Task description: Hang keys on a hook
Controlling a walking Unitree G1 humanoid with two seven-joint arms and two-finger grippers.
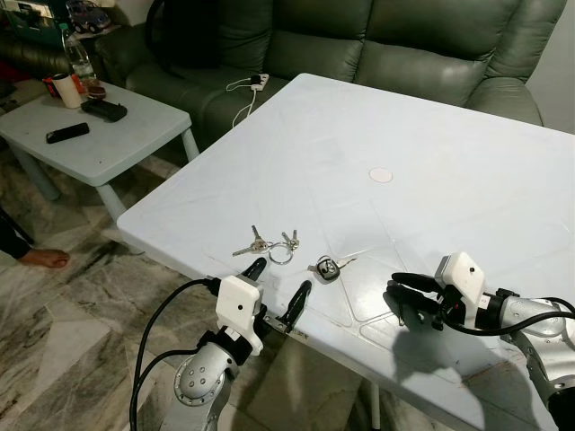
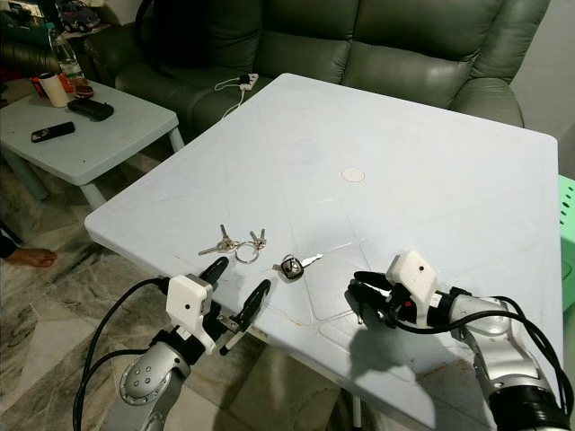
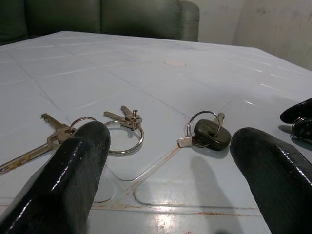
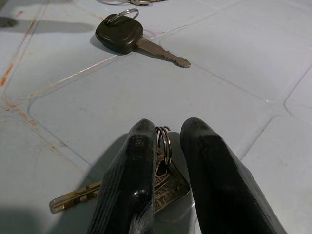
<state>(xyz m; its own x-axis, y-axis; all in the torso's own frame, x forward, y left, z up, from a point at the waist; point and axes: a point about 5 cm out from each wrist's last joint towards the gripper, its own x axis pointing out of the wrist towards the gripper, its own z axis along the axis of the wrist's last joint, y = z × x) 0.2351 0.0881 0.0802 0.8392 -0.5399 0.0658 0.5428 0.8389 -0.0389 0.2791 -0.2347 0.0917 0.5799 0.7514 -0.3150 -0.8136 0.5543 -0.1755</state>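
On the white table (image 1: pixel 431 135), near its front edge, lies a bunch of silver keys on a ring (image 1: pixel 274 244). Beside it is a black-headed key (image 1: pixel 328 267), also seen at the black-headed key (image 4: pixel 119 33). My left gripper (image 1: pixel 280 278) stands open at the table's edge, just in front of the silver bunch (image 3: pixel 122 129), and holds nothing. My right gripper (image 1: pixel 402 300) hovers low over the table to the right of the black-headed key. It is slightly open around a key ring (image 4: pixel 165 142) with a brass-coloured key (image 4: pixel 165 190) under the fingers (image 4: pixel 129 185).
A dark green sofa (image 1: pixel 395 45) runs behind the table, with a white power strip and cable (image 1: pixel 253 85) on its seat. A low side table (image 1: pixel 90 135) to the left bears remotes, a cup and a bottle. A person's bare foot (image 1: pixel 45 259) rests on the marble floor.
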